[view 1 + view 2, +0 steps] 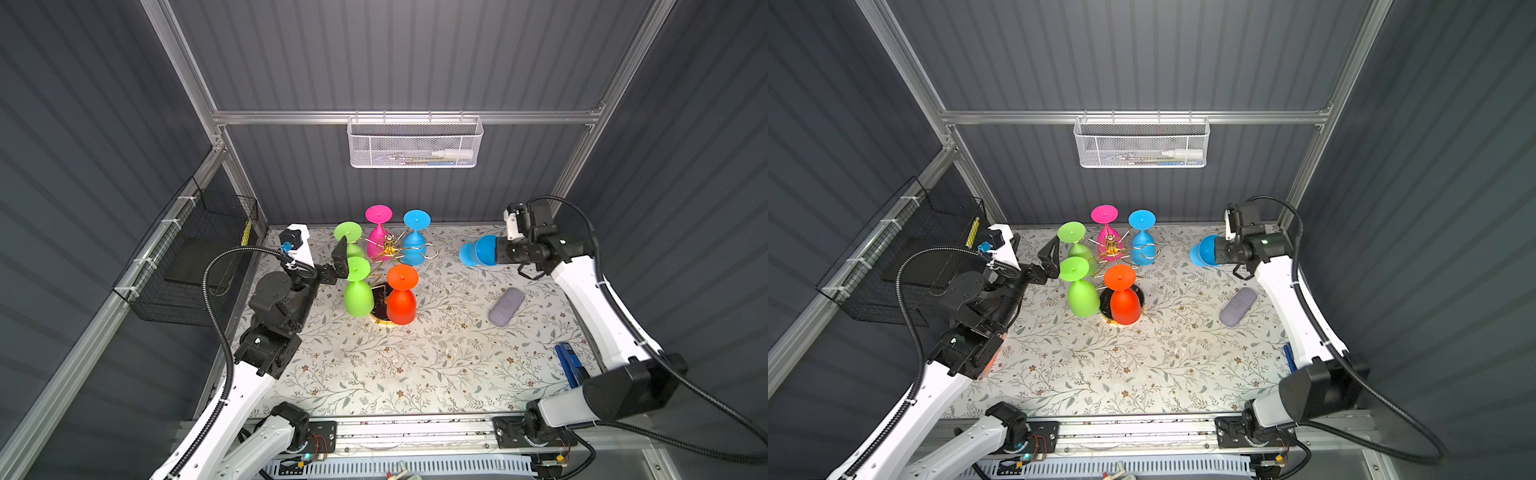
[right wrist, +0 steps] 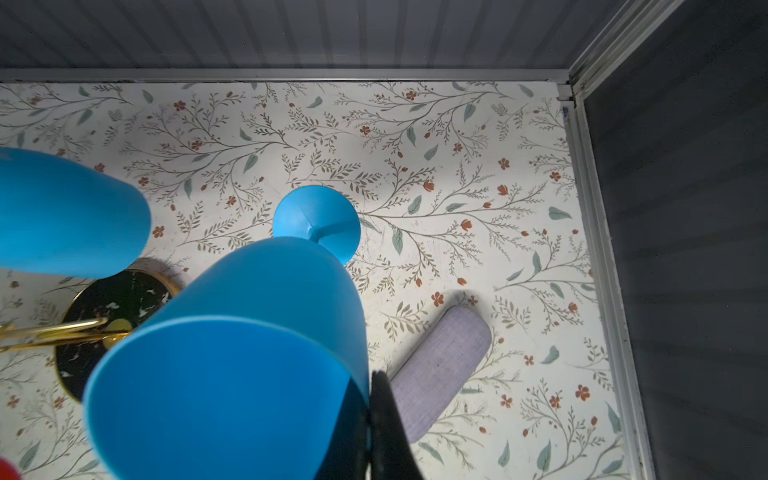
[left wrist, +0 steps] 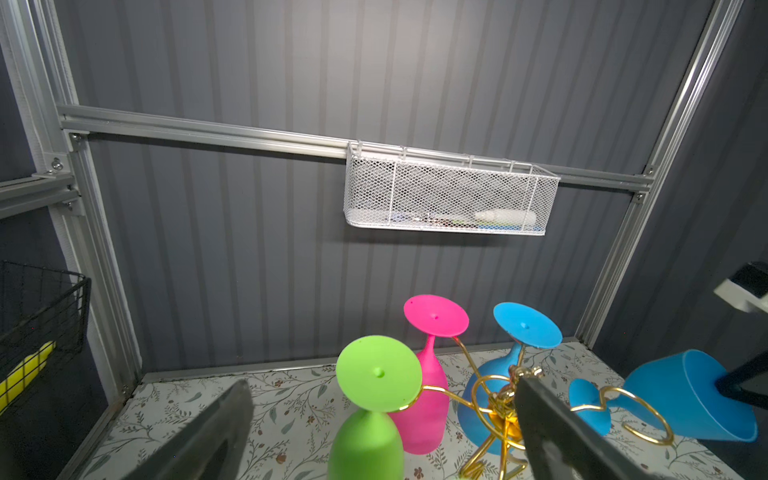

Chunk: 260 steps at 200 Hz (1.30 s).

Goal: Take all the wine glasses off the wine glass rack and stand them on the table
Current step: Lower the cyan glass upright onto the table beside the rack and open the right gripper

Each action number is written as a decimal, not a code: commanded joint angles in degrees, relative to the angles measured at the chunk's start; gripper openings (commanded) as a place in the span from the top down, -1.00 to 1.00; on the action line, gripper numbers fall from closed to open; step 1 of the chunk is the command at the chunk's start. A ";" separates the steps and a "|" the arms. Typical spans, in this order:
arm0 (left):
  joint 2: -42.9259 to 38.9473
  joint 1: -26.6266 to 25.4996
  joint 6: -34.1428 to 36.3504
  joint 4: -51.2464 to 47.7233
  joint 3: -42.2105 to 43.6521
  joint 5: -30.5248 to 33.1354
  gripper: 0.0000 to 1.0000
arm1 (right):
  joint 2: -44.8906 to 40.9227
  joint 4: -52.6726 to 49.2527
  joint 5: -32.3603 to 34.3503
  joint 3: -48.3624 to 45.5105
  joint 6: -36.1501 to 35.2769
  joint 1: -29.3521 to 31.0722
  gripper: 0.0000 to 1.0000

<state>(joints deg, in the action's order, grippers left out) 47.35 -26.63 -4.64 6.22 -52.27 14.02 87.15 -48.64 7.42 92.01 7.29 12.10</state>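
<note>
My right jaws are closed on the rim of the blue wine glass (image 1: 478, 250). It lies on its side above the worktop (image 1: 415, 365), with its foot toward the wine glass rack (image 1: 388, 248). The glass is to the right of the rack and, as far as I can see, free of its wire. The rack stands at the far middle of the worktop, with five more glasses (image 1: 401, 299) hanging foot up. My left jaws are wide open, just left of the far green glass (image 1: 351, 239).
</note>
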 commanded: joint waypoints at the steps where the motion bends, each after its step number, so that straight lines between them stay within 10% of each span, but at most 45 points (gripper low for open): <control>1: -1.93 0.27 0.86 -1.73 1.20 1.43 -0.99 | 5.38 -2.47 1.02 5.28 -2.28 0.32 1.00; 123: -5.16 0.27 0.58 -7.15 -0.11 1.44 -0.99 | 38.41 -19.68 -0.56 42.98 -7.28 2.74 1.00; 260: -4.87 0.27 0.44 -7.49 -0.46 0.94 -0.99 | 44.46 -23.01 -0.67 47.48 -8.81 3.94 0.87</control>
<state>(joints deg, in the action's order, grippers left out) 42.87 -26.63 -4.67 -1.32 -51.27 14.61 130.69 -70.17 6.92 137.80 -0.60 15.66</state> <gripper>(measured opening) 0.997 0.064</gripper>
